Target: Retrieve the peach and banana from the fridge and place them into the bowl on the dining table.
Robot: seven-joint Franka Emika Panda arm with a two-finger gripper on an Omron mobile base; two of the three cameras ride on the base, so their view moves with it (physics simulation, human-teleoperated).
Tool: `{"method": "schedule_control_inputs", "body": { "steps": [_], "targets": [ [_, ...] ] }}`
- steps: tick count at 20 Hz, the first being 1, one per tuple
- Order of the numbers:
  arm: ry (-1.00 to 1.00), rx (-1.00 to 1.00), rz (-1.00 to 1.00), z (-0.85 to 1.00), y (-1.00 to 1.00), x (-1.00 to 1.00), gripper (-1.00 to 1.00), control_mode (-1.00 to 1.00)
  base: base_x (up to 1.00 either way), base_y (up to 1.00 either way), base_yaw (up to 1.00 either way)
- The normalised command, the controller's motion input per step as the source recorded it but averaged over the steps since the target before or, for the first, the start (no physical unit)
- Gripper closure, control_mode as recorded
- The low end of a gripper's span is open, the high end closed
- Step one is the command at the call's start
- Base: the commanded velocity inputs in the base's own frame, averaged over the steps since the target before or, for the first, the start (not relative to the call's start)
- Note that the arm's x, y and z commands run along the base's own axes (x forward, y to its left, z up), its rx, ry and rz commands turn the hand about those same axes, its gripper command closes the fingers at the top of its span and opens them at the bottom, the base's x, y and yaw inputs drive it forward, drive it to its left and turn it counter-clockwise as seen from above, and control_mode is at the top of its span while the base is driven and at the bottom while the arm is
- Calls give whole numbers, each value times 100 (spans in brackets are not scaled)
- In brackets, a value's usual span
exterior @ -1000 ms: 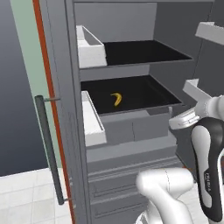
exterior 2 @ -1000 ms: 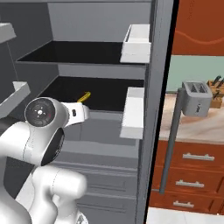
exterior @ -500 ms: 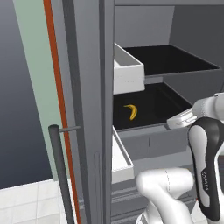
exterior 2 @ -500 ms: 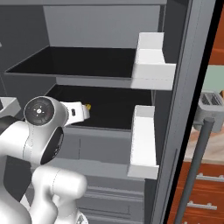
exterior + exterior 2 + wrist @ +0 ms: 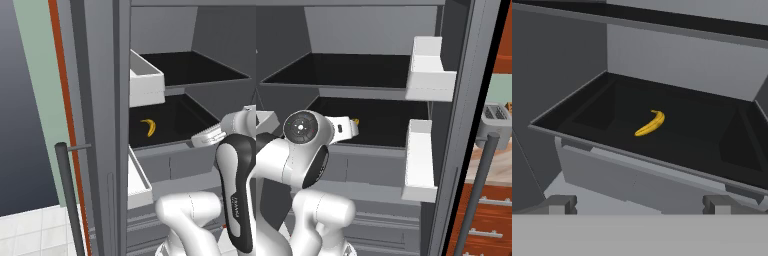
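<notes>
One curved bright-yellow banana (image 5: 650, 123) lies alone mid-shelf on the black lower shelf (image 5: 722, 165) of the open matte-grey fridge (image 5: 100, 125), clear of every edge. Its long axis runs diagonally, stem end toward the back wall. My two-finger gripper (image 5: 637, 204) hovers outside the shelf's front edge, jaws spread wide, empty. Step: reaching for it. Next: advance over the edge, turn my wrist across the fruit, descend, close.

1. The base has come nearer to the tall matte-grey fridge (image 5: 100, 125), so its dark shelves now look larger in both base views.
2. The small curved yellow banana (image 5: 148, 127) has not moved on its shelf; only the cameras shifted.
</notes>
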Motion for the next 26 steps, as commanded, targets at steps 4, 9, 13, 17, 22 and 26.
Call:
{"method": "schedule_control_inputs", "body": {
  "steps": [4, 9, 13, 17, 22, 26],
  "targets": [
    [0, 0, 0, 0, 0, 0, -100, 100, -15, 2, 0],
    [0, 0, 0, 0, 0, 0, -100, 100, -22, 3, 0],
    [0, 0, 0, 0, 0, 0, -100, 100, -11, 7, 0],
    [0, 0, 0, 0, 0, 0, -100, 100, -1, 0, 12],
    [0, 0, 0, 0, 0, 0, -100, 100, 0, 0, 26],
    [0, 0, 0, 0, 0, 0, -100, 100, -2, 0, 27]
  ]
}}
